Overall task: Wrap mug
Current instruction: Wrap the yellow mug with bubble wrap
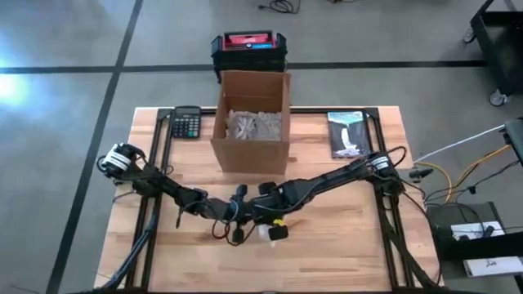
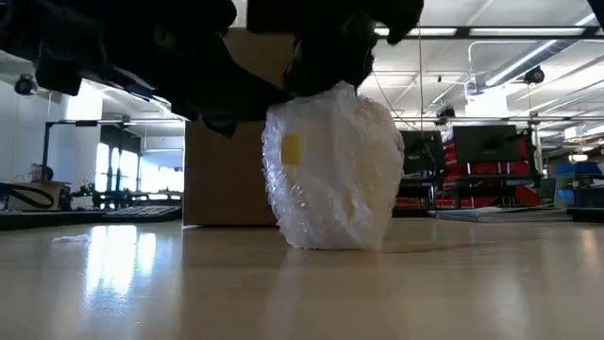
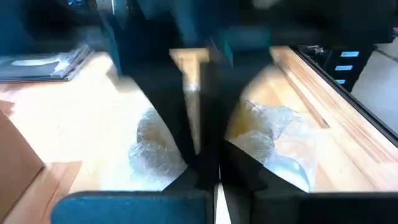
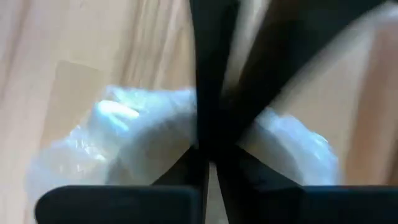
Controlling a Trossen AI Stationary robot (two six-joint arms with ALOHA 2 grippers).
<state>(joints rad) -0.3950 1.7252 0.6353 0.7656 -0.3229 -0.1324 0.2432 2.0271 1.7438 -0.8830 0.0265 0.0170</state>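
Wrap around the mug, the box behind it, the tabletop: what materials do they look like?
Wrap: looks like clear bubble wrap, translucent plastic with a bubbled, glinting surface; something yellow shows through it. Box: apparently plain brown cardboard, matte, top flaps open, with crumpled packing inside. Tabletop: light wood in glued strips, butcher-block style, with a smooth finish that reflects light in the low view.

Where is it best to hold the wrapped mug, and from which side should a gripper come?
Probably from above, at the gathered top of the bubble wrap. The bundle stands upright on the table, wide and rounded lower down, so its sides look too broad and slippery. Both the left gripper and right gripper already meet over it.
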